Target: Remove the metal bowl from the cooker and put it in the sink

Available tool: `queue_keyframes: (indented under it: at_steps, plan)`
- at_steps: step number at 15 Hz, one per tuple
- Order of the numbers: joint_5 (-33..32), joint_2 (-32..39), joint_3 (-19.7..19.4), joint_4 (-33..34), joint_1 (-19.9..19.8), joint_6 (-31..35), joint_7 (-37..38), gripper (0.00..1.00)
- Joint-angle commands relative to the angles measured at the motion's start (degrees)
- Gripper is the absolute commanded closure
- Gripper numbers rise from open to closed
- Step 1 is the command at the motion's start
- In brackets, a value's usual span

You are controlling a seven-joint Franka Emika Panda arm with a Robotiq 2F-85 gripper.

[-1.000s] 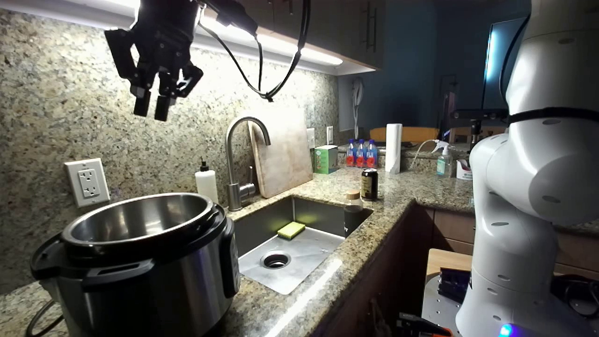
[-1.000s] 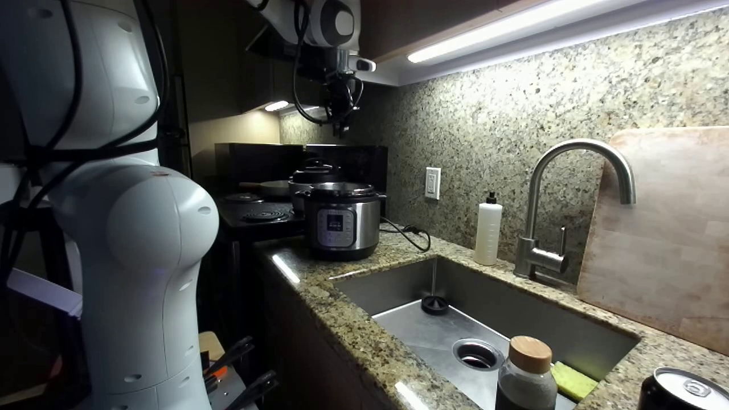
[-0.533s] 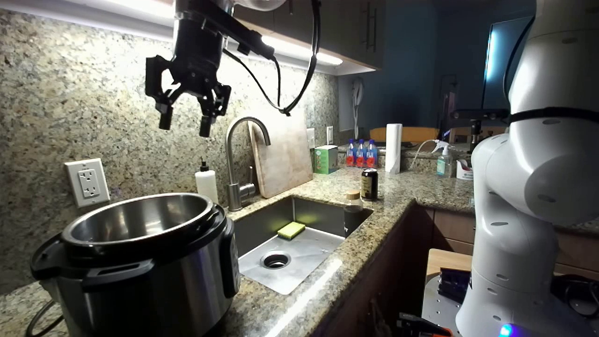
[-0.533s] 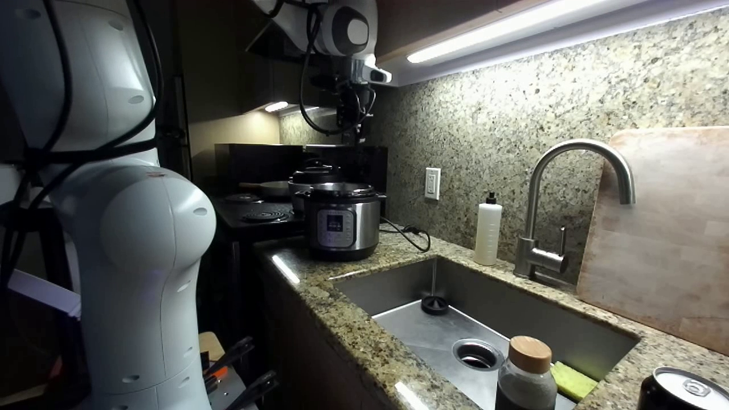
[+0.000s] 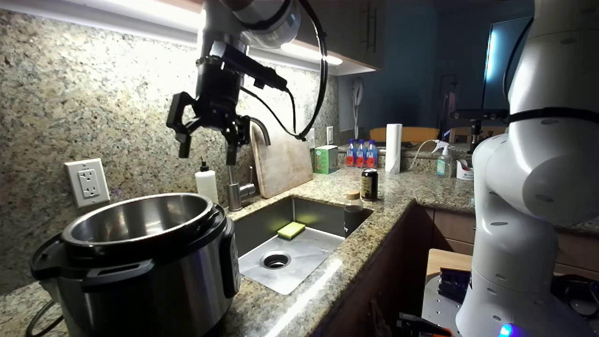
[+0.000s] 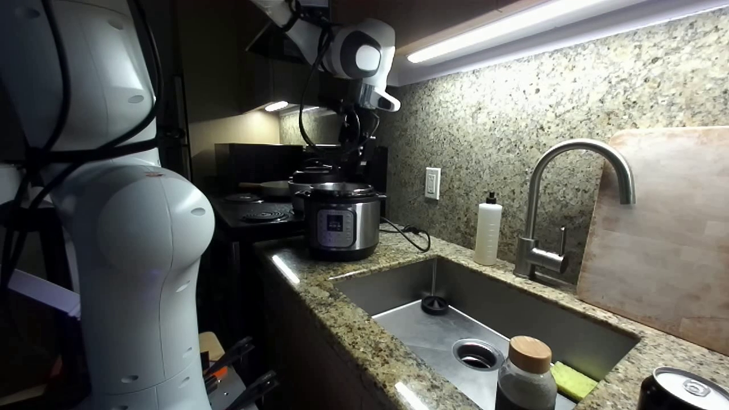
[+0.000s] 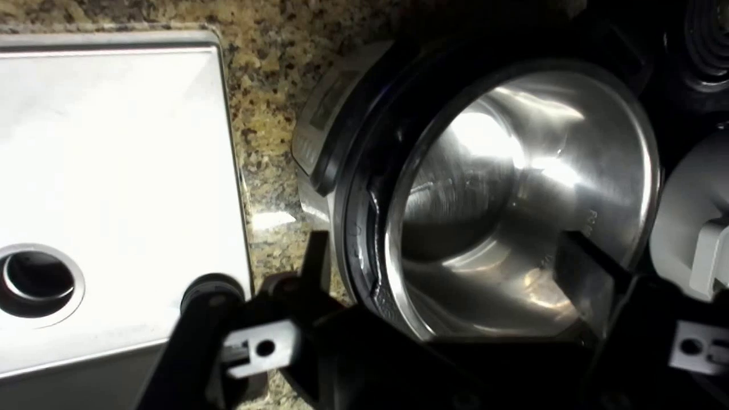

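Holds the gripper [image 5: 208, 155] high with empty jaws wide, probably to straddle the rim of the stainless-steel inner pot [image 5: 142, 217] (seated in the pressure cooker [image 5: 182, 285], left of the sink [image 5: 306, 250] in both exterior views).

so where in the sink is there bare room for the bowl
In the sink, the broadest bare floor lies between the drain, the black disc and the edge opposite the faucet; a smaller patch separates drain and disc. The end away from the cooker is crowded by the sponge and wooden-capped bottle.
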Motion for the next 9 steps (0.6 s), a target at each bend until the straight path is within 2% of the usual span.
queue_keyframes:
  at_steps: [1,4,9]
  plan:
    - [6.9,0.0,-0.7,-3.7,-0.5,1.5,-6.5,0.00]
    - [11.7,1.0,-1.3,-4.5,-0.4,1.1,-11.6,0.00]
    - [15.5,3.1,-1.1,-4.0,-0.5,0.5,-16.3,0.00]
